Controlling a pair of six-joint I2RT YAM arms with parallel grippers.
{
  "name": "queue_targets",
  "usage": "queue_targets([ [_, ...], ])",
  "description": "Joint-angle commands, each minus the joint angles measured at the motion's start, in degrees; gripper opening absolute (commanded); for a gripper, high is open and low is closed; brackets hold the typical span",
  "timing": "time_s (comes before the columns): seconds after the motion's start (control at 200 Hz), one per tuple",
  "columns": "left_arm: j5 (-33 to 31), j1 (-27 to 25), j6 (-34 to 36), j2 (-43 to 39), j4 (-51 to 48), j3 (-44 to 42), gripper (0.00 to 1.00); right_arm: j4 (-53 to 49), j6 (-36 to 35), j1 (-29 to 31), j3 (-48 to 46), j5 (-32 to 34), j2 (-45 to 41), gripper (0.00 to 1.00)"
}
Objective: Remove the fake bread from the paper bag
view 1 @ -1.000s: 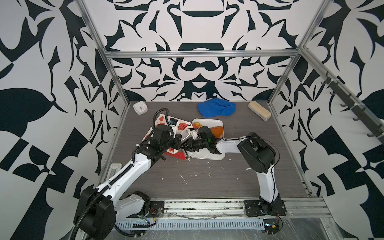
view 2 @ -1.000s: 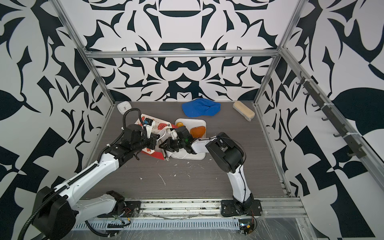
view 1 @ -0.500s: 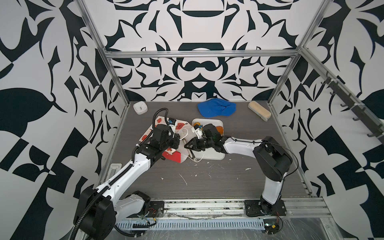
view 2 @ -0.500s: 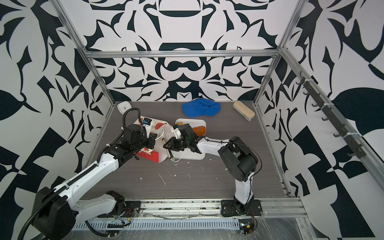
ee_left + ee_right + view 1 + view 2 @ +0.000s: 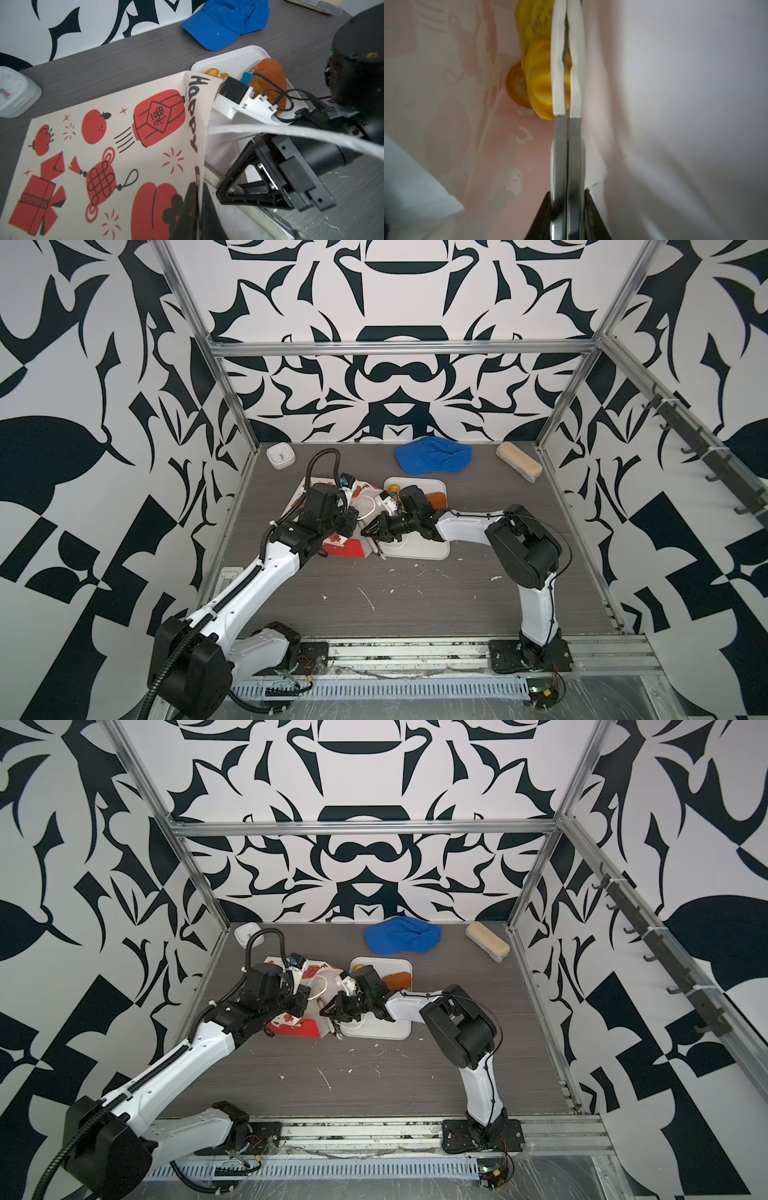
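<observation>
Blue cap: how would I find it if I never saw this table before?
Look along the back edge of the grey table, by the black-and-white wall. Between the white clock in the left corner and the beige block on the right lies the cap, just behind the white tray. It is the only blue, floppy thing there.
</observation>
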Motion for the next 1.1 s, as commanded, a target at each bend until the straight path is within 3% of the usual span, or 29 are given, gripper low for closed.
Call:
queue_targets([
  [0.0,-0.5,-0.5,1.7,-0.3,-1.2,1.6,0.07,3.2,2.2,-0.4,2.8,-4.7,-3.4,0.09],
  [0.145,-1.1,-0.5,1.7,-0.3,-0.5,1.2,0.07,-13.6,-9.1,-0.4,3.3,-0.1,-9.3,0.09],
  [0.27,-1.4,-0.6,1.5,0.0,0.1,0.8,0.07,-22.3,-15.1,-0.6,2.9,3.5,-14.3,0.10],
  [0.565,-1.9,-0.8,1.1,1.3,1.7,0.5,0.07,-32.8,-23.4,-0.8,0.3,8.3,-22.0,0.10],
  [0.82,-0.4,-1.2,0.8,1.9,4.3,-0.2,0.07,-23.0,-14.8,-1.2,-3.0,6.0,-18.3,0.12],
  [0.915,-0.3,-1.8,0.8,2.5,4.7,-0.4,0.07,-17.5,-9.6,-0.9,-1.5,5.1,-15.2,0.14],
  [1.095,-0.8,-3.1,1.1,3.7,5.5,-0.8,0.07,-16.8,-7.3,-0.5,3.1,5.9,-10.3,0.19],
])
